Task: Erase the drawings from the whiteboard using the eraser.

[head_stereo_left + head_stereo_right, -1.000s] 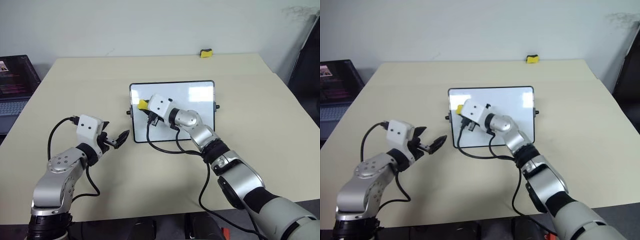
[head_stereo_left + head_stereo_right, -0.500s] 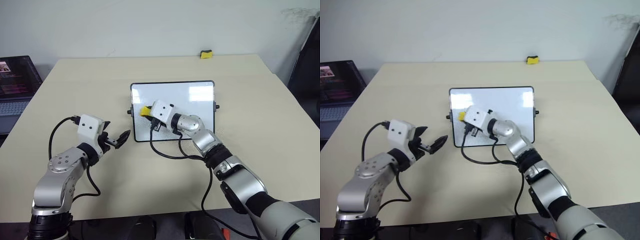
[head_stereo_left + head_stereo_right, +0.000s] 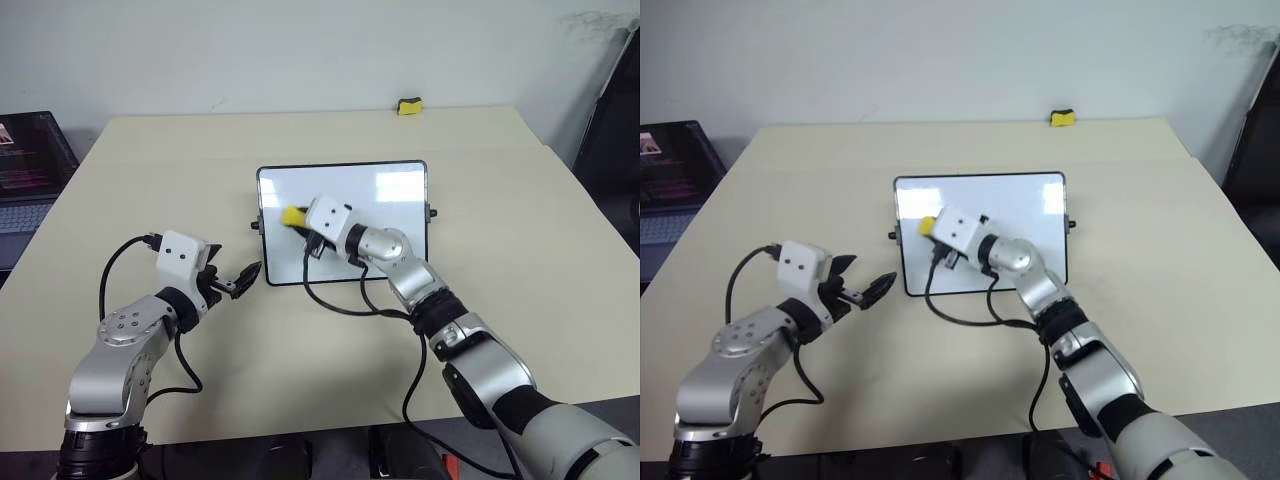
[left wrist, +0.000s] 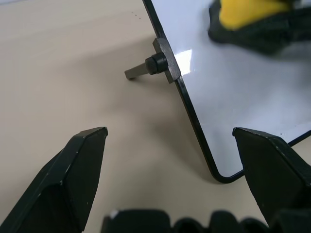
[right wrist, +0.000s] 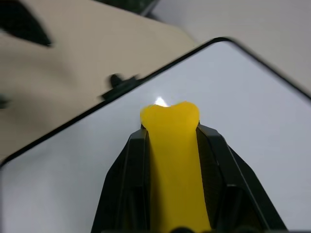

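Note:
The whiteboard stands tilted at the table's middle, a black knob on its side. My right gripper is shut on the yellow eraser, which rests on the board's left part near the middle of the left edge. In the right wrist view the eraser sits squeezed between both black fingers. The drawings are out of view; the bare board surface looks plain white. My left gripper hovers open and holds nothing, just off the board's near left corner.
A small yellow-black block sits at the table's far edge. A laptop stands off the table's left side. A black cable from my right wrist loops over the board's near edge. A dark object stands at the right.
The eraser in my right gripper slid slightly toward the near edge, then back, staying on the board's left part. The left arm kept still.

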Robot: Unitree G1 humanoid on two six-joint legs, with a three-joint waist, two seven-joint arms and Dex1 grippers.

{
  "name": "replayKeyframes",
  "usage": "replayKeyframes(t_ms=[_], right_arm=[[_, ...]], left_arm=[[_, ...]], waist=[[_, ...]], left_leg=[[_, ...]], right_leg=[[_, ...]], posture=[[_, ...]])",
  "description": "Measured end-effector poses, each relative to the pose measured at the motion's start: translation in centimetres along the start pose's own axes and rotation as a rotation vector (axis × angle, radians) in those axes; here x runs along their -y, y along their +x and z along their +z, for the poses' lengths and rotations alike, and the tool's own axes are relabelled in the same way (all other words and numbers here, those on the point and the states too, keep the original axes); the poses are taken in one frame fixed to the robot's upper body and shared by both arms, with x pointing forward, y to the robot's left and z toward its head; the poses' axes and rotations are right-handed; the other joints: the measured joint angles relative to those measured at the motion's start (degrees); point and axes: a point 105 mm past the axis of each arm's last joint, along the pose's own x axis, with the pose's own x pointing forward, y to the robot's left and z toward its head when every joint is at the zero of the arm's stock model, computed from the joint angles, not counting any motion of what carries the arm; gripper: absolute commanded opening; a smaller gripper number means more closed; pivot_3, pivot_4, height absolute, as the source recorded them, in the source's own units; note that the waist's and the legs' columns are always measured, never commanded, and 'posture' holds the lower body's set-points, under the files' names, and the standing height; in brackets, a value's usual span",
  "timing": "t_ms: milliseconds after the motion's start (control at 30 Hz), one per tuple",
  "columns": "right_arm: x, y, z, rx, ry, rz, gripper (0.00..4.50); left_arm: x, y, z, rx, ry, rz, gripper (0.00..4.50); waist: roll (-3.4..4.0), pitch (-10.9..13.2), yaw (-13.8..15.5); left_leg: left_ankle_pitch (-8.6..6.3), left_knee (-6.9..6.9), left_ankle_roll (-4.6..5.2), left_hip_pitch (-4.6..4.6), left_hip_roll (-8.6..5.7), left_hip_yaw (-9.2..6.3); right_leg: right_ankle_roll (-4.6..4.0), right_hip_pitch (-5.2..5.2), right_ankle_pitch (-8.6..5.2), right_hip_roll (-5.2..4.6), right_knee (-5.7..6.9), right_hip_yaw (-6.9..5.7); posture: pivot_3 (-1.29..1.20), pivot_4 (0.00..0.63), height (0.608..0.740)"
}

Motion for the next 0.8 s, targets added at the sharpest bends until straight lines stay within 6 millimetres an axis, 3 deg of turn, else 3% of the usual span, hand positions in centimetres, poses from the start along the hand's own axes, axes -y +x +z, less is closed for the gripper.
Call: replayKeyframes(t_ms=[200,400,467,633,800], right_arm=[[-0.4,-0.2,-0.1,-0.011,0.004,0.024,0.98],[2.2,-1.8,0.8,0.024,0.037,-0.094,0.98],[3.0,-3.2,1.5,0.057,0.059,-0.133,0.98],[2.9,-7.8,2.0,0.07,0.138,-0.163,0.98],[1.9,-13.3,0.4,-0.029,0.24,-0.222,0.98]], left_arm=[[0.0,0.0,0.0,0.001,-0.001,-0.002,4.5],[0.7,0.2,0.6,0.026,-0.01,-0.06,4.5],[1.4,0.1,0.9,0.038,-0.021,-0.122,4.5],[2.9,-0.6,2.8,0.078,0.026,-0.295,4.5],[4.5,-0.3,4.6,0.099,0.107,-0.438,4.5]], waist=[[0.0,0.0,0.1],[0.0,0.0,0.4],[0.0,0.0,0.5],[0.0,0.0,0.6],[0.02,0.0,1.4]], left_leg=[[0.03,0.02,-0.04,0.01,0.0,-0.05],[0.09,0.02,-0.17,-0.14,-0.01,-0.1],[0.09,0.0,-0.17,-0.2,0.0,-0.1],[0.06,-0.04,-0.15,-0.25,0.01,-0.12],[-0.01,-0.01,-0.02,-0.19,-0.01,-0.1]], right_leg=[[-0.01,0.03,0.01,0.0,0.02,-0.02],[0.0,-0.03,0.01,-0.01,-0.06,-0.01],[0.0,-0.07,0.0,-0.02,-0.11,0.01],[0.02,-0.09,-0.02,-0.03,-0.17,0.03],[0.04,-0.04,-0.04,-0.02,-0.14,0.0]], posture=[[0.0,0.15,0.74],[0.0,0.15,0.74],[0.0,0.15,0.74],[0.0,0.15,0.74],[0.0,0.15,0.74]])
